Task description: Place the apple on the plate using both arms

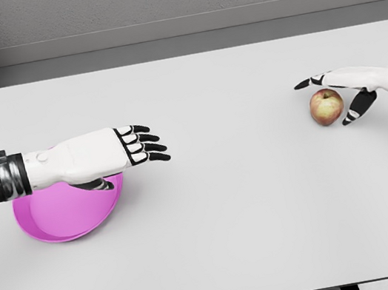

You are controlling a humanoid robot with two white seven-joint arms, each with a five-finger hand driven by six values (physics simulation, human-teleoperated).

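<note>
A red-yellow apple sits on the white table at the right. My right hand hovers just beside and over it, fingers spread around it without closing. A pink plate lies at the left, partly hidden under my left forearm. My left hand stretches flat above the plate's right edge, fingers extended and holding nothing.
A grey wall runs along the far side of the table. The table's front edge is near the bottom of the view.
</note>
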